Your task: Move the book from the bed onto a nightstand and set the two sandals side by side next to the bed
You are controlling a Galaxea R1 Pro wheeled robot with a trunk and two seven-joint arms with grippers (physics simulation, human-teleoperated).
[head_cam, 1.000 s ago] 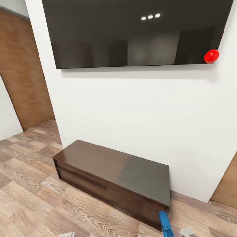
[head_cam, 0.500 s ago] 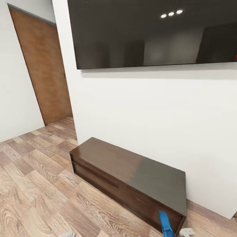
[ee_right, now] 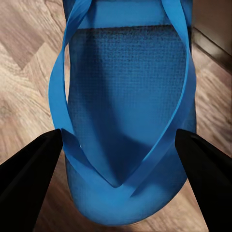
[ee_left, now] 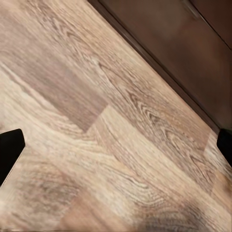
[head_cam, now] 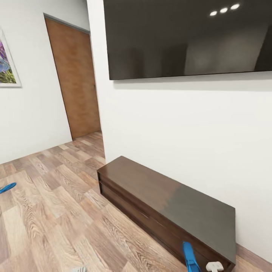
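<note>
A bright blue sandal (ee_right: pixel 128 111) hangs between the two dark fingers of my right gripper (ee_right: pixel 118 164), which is shut on its edges. In the head view this sandal (head_cam: pixel 189 257) stands on end at the bottom edge, in front of the bench. The other sandal (head_cam: pixel 7 187) lies flat on the wood floor at the far left edge. My left gripper (ee_left: pixel 116 147) is open, its fingertips wide apart over bare floor planks. The book, the bed and the nightstand are out of view.
A long low dark-brown bench (head_cam: pixel 170 204) stands against a white wall under a large black wall screen (head_cam: pixel 189 37). A brown door (head_cam: pixel 75 79) is at the back left, with a framed picture (head_cam: pixel 5 64) beside it. Wood floor (head_cam: pixel 56 211) stretches to the left.
The camera has swung to the left, so bench and screen slid right in the picture. The framed picture and the sandal on the floor came into view. My right gripper still holds its sandal.
</note>
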